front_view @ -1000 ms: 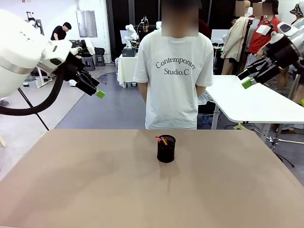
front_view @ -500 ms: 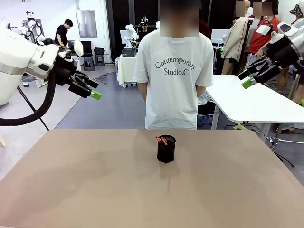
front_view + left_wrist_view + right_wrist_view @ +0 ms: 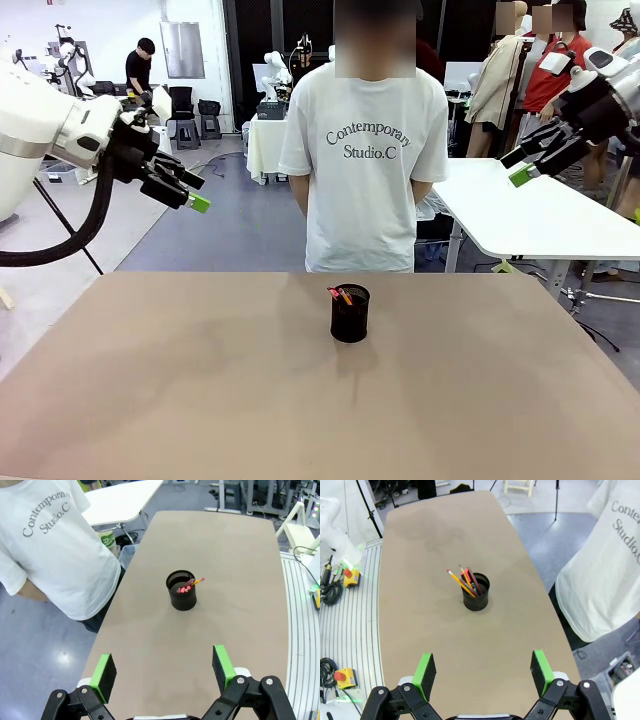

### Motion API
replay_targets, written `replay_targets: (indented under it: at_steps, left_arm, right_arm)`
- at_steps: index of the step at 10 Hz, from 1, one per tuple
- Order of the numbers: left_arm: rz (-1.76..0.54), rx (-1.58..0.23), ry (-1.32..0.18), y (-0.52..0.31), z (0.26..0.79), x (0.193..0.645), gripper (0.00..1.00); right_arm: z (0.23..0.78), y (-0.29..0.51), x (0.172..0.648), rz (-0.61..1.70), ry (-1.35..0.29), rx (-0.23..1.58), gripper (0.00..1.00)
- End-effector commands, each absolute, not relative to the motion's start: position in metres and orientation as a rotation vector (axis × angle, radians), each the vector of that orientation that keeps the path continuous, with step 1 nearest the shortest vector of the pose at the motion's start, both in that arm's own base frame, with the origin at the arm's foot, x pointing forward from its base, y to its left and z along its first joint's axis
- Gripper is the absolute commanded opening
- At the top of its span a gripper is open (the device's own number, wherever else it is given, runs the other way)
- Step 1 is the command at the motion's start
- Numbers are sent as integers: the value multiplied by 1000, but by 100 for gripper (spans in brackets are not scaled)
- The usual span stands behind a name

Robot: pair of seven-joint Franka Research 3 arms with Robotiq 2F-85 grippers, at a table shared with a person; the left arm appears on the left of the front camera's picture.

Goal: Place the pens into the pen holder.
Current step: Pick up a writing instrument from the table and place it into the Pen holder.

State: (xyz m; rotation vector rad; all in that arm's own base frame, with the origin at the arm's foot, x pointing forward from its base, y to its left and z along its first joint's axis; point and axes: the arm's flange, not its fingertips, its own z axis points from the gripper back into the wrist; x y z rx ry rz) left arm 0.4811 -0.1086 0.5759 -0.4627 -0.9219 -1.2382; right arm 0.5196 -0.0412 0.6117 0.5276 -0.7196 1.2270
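With the pens (image 3: 466, 582) already standing in the pen holder (image 3: 350, 313) near the worktop's (image 3: 200, 380) far edge, left gripper (image 3: 192, 192) and right gripper (image 3: 527, 163), fingers apart and empty, should simply hold high, clear of it.

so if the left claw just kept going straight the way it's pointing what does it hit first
Probably the bare table, short of the pen holder. The open left claw hangs high and looks down on that tabletop; nothing stands between. Depth is hard to judge.
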Motion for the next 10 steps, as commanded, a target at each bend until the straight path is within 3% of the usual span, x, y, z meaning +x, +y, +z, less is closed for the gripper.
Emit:
replay_targets:
  at_steps: [1, 10]
  left_arm:
    - [-1238, -461, -928, -109, 576, 481, 100]
    - [-1238, -461, -928, -109, 576, 481, 100]
  right_arm:
    - [613, -41, 519, 1222, -720, 527, 100]
    - [613, -41, 519, 1222, -720, 527, 100]
